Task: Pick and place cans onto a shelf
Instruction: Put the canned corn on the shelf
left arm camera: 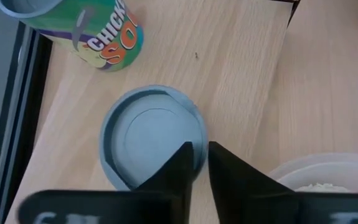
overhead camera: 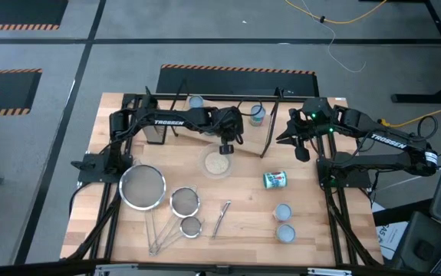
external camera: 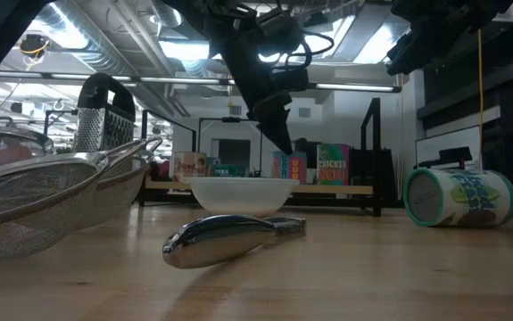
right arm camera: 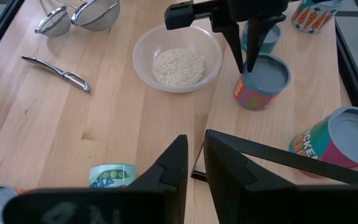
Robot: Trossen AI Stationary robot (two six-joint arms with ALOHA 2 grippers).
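The left pincer (right arm camera: pixel 251 57) is pointing down over the shelf (right arm camera: pixel 278 124), its fingers (left arm camera: pixel 180 163) drawn nearly together with only a thin gap, gripping nothing. Directly beneath its tips a can (right arm camera: pixel 263 82) is standing upright on the shelf, its axis vertical and its pale blue top (left arm camera: pixel 152 135) facing up; whether the tips are touching that top I cannot tell. Just beyond this can from the pincer, a second can (left arm camera: pixel 85 28) with "CHICK" on its label is also standing upright on the shelf. The left arm (overhead camera: pixel 178 119) is stretching across the far half of the bench (overhead camera: pixel 243 222), with its wrist bent downward.

The right pincer (right arm camera: pixel 191 158) is hovering just off the shelf's right end, its fingers nearly together and holding nothing. Close beside it on the shelf another can (right arm camera: pixel 337 140) is standing upright, top up. The right arm (overhead camera: pixel 381 142) is reaching in from its side, its wrist level with the left one in the high view.

Below and toward the near side of the right pincer, a green-and-white can (overhead camera: pixel 274 179) is lying on its side on the bench, its long axis horizontal and its pale round end facing the left arm's side. Nearer still, two more cans (overhead camera: pixel 283 212) are standing upright on the bench, one just behind the other.

A clear bowl of grains (right arm camera: pixel 177 61) is sitting on the bench just beside the shelf's edge, close to the left pincer.
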